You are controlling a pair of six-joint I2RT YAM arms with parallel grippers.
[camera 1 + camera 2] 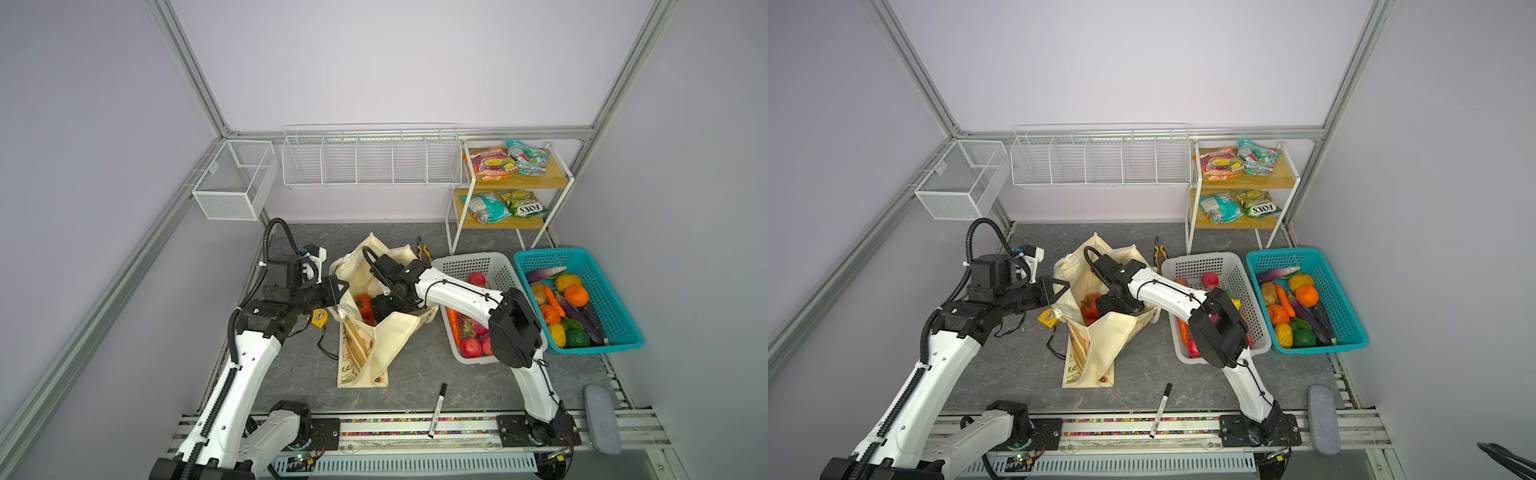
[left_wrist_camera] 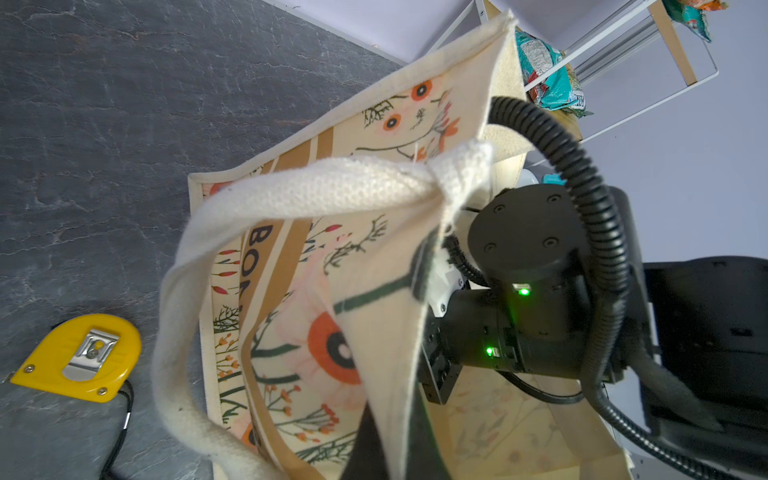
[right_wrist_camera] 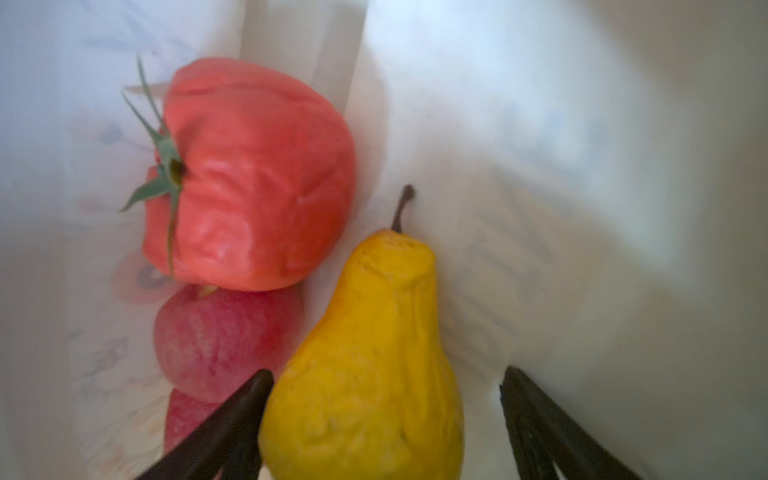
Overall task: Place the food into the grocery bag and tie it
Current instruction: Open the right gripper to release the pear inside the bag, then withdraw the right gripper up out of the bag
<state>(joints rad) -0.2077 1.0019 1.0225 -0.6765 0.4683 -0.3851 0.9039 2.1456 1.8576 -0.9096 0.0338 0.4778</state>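
The grocery bag (image 1: 399, 332) (image 1: 1113, 340) (image 2: 332, 257) stands open mid-table, its white rope handle (image 2: 316, 191) hanging loose. My left gripper (image 1: 343, 291) (image 2: 395, 453) is shut on the bag's rim fabric at its left side. My right gripper (image 3: 385, 374) reaches down inside the bag with its jaws open. A yellow pear (image 3: 386, 291) lies between the jaws, with a clear gap to one finger. Beside it in the bag rest a red tomato (image 3: 253, 178) (image 1: 364, 304) (image 1: 1089, 305) and a red apple (image 3: 224, 332). An orange-purple snack packet (image 1: 492, 164) lies on the top shelf.
A white basket (image 1: 490, 266) and a teal basket (image 1: 619, 324) with toy produce sit right of the bag. A yellow tape measure (image 1: 319, 318) (image 2: 79, 357) lies left of it and pliers (image 1: 423, 251) behind. A marker (image 1: 437, 411) lies near the front edge.
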